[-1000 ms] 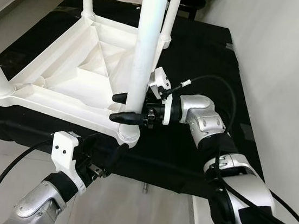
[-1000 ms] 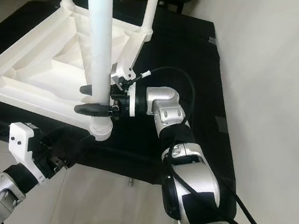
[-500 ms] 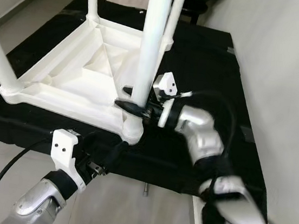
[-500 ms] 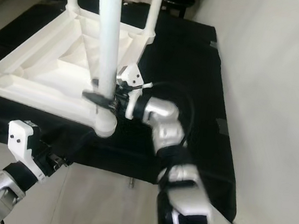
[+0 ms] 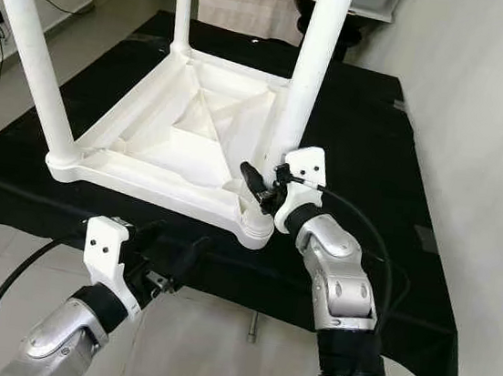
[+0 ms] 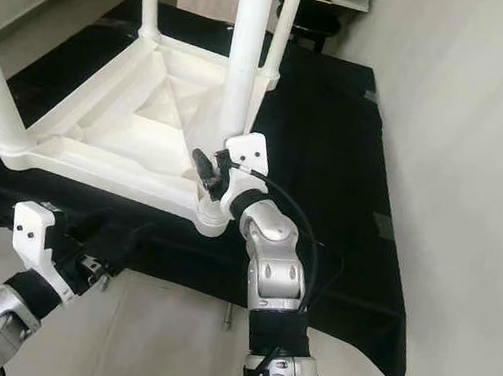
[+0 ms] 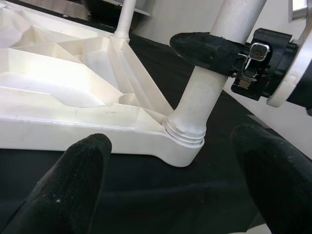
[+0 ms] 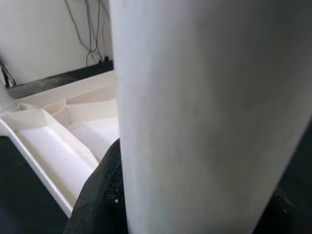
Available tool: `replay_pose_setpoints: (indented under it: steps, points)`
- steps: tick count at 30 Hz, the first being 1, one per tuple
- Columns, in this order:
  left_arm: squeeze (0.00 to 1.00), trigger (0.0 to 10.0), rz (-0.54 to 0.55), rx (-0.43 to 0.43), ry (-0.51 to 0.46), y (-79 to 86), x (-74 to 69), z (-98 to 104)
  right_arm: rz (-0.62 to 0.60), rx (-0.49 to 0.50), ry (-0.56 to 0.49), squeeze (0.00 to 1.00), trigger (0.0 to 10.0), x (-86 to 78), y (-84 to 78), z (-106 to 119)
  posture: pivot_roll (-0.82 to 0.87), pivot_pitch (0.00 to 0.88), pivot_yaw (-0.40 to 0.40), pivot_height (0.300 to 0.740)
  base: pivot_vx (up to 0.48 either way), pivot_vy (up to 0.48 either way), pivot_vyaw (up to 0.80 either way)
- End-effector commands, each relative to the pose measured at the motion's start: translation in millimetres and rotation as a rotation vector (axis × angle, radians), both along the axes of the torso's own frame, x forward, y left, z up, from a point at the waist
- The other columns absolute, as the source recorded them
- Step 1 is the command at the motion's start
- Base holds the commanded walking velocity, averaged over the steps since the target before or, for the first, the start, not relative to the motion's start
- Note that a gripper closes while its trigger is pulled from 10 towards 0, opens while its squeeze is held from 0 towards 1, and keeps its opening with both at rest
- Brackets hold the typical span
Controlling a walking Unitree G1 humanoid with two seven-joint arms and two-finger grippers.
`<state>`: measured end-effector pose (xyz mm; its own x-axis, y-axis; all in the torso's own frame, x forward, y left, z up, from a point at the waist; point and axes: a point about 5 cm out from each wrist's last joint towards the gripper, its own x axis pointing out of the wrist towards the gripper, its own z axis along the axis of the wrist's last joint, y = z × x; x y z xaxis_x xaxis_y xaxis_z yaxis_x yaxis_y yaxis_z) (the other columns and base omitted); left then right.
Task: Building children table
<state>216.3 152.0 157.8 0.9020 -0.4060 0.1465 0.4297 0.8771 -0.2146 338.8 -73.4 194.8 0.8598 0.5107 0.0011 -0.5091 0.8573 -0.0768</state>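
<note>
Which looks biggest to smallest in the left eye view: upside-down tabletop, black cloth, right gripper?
1. black cloth: largest, it spreads beyond the table on every side.
2. upside-down tabletop.
3. right gripper: smallest, clamped on the near table leg, though it sits closer to the camera.

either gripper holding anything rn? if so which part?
Right gripper is shut on the near table leg, low down just above its socket in the upturned table. Left gripper is open, holding nothing.
</note>
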Motion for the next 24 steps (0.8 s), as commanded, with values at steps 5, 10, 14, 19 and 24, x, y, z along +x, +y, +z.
replay_pose_setpoints:
  steps: [5,10,14,19,24]
  points:
    - [0.0,10.0,0.003,0.013,0.006,0.0,-0.4,-2,0.114,-0.055,0.197,1.0,10.0,-11.3,12.8,-25,-0.01,0.141,-0.114,0.74,0.0,0.0,0.0]
    - [0.0,10.0,-0.003,0.007,0.005,-3.6,0.2,-3,0.57,0.011,0.144,1.0,10.0,-10.4,20.0,-1,0.01,0.135,-0.12,0.74,0.0,0.0,0.0]
    - [0.0,10.0,-0.004,0.002,0.003,-6.1,-0.1,-3,0.731,-0.063,0.054,0.87,10.0,-1.7,13.7,14,0.02,0.136,-0.127,0.74,0.0,0.0,0.0]
    - [0.0,10.0,-0.005,-0.004,0.002,-9.3,-2.5,-3,0.904,-0.097,0.042,0.0,10.0,6.5,11.0,30,0.03,0.129,-0.133,0.74,0.0,0.0,0.0]
    - [0.0,10.0,-0.006,-0.008,0.003,-11.5,-4.9,-3,1.036,-0.116,0.032,0.0,10.0,13.6,16.3,43,0.04,0.133,-0.14,0.74,0.0,0.0,0.0]
